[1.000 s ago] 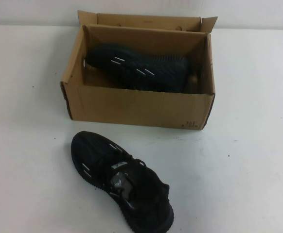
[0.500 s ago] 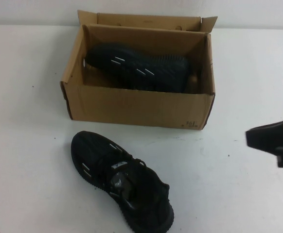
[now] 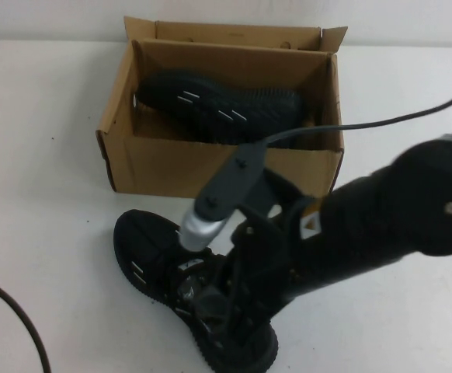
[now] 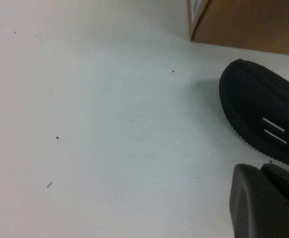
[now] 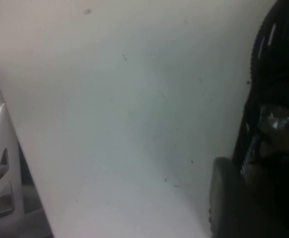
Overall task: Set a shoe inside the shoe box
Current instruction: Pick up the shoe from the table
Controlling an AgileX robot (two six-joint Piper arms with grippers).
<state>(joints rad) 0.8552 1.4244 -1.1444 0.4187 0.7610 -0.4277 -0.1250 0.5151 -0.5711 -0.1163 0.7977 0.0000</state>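
Lowering my right gripper (image 3: 210, 299) over the black knit lace-up sneaker (image 3: 152, 252) near the brown cardboard shoe box (image 3: 210, 167), I am aiming for its collar, my claw partly open and still parting, while my left gripper (image 4: 263, 206) is hovering well above the table, left of the shoe, its claw shut.

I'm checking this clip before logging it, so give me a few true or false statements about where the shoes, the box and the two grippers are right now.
1. One black sneaker already lies inside the shoe box. True.
2. The shoe on the table lies behind the box. False: it lies in front, on the robot's side.
3. The right gripper is down over the shoe's heel end. True.
4. The box flaps are folded shut. False: they stand upright, box open.
5. The left gripper holds the shoe. False: it hovers well above the table, left of the shoe, touching nothing visible.
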